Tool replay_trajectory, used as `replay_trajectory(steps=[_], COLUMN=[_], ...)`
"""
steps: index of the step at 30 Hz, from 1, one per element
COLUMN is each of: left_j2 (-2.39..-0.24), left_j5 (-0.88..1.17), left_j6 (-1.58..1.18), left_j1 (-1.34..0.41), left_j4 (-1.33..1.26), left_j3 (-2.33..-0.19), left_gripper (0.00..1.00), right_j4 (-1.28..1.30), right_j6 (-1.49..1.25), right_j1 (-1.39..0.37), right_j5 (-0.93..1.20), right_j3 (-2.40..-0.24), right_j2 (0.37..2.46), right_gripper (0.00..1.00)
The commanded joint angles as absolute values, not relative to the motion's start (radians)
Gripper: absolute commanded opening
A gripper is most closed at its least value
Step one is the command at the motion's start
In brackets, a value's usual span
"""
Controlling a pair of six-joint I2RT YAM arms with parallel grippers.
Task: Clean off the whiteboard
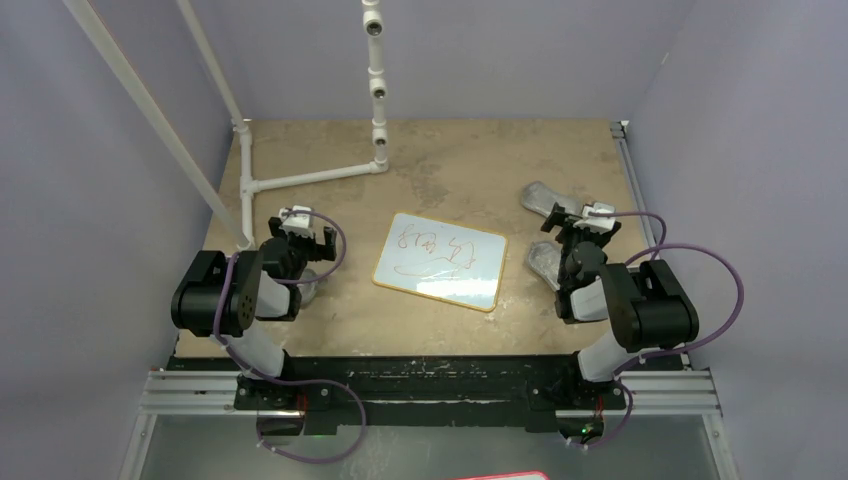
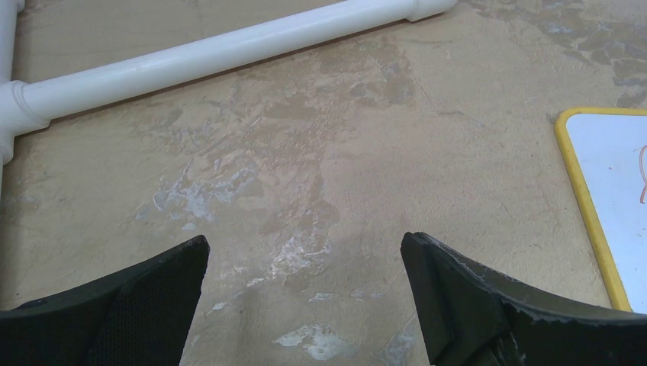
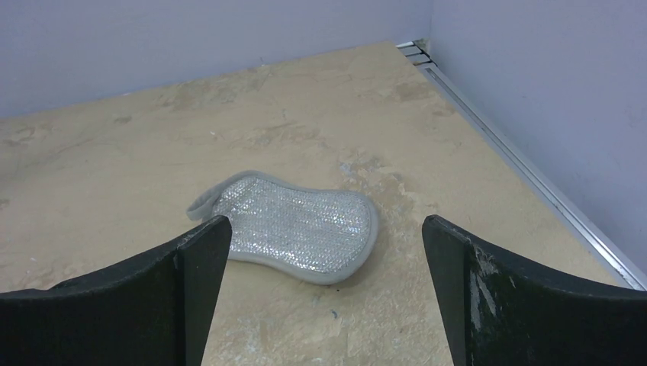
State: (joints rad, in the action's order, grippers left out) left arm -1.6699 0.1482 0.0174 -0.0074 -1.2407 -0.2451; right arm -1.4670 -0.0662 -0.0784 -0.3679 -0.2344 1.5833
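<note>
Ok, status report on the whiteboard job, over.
Left gripper open, empty. Right gripper open, grey pad ahead of it. Whiteboard flat, red scribbles unerased. Nothing lying on it.

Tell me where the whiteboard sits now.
In the top view the whiteboard lies flat mid-table between the left arm and right arm, bearing red scribbles; a grey pad lies to its right.
</note>
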Motion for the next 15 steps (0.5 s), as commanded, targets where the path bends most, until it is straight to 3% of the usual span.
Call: replay_trajectory(steps=[1, 15], left_j2=[-1.663, -1.662], left_j5=[0.149, 0.151], left_j6=[-0.005, -0.005], left_j1=[-0.002, -0.002], left_j4=[-1.299, -1.300], left_j3=[-0.262, -0.261], left_gripper=[0.99, 0.99], right_j4=[-1.513, -1.515], right_j6=[-0.050, -0.048], right_j1=[-0.080, -0.080], right_j5=[-0.350, -0.359], right_j3=[-0.256, -0.257], right_j2=[1.573, 1.571], right_gripper=[0.99, 0.99])
